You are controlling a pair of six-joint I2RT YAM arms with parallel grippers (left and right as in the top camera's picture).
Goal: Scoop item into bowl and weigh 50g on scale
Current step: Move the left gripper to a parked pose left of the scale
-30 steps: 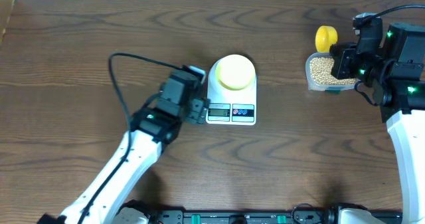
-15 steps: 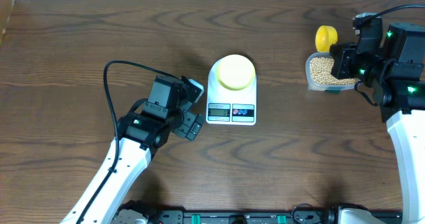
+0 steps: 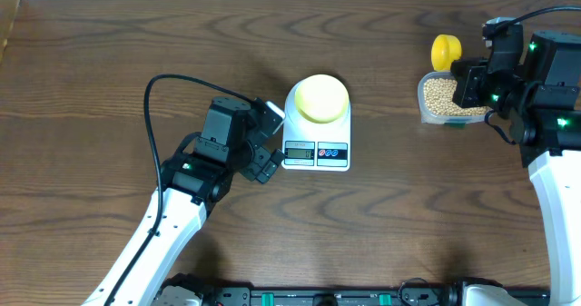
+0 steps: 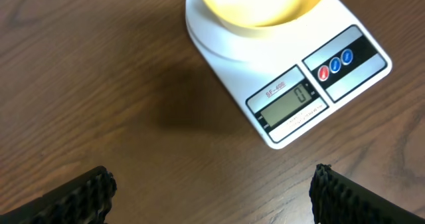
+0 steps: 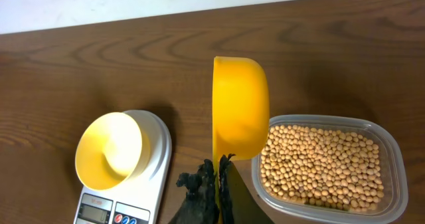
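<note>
Two tools logged. The left tool (image 3: pixel 270 141) has its fingers spread wide apart and holds nothing. It sits well above the table (image 3: pixel 109 70), just beside the front left corner of the scale (image 3: pixel 316 156). In the left wrist view the scale's display reads 0.

The bowl (image 3: pixel 322 97) stands upright on the scale's platform and is empty in the right wrist view.

The right tool (image 5: pixel 216 184) has its fingers together, clamped on the stem of a yellow scoop (image 5: pixel 239 108). The scoop's cup is turned on edge, mouth toward the bowl side.

The beans (image 5: pixel 319 164) lie in a clear plastic container (image 5: pixel 393 159) at the right of the table, well apart from the scale. The scoop hangs at the container's left end.
</note>
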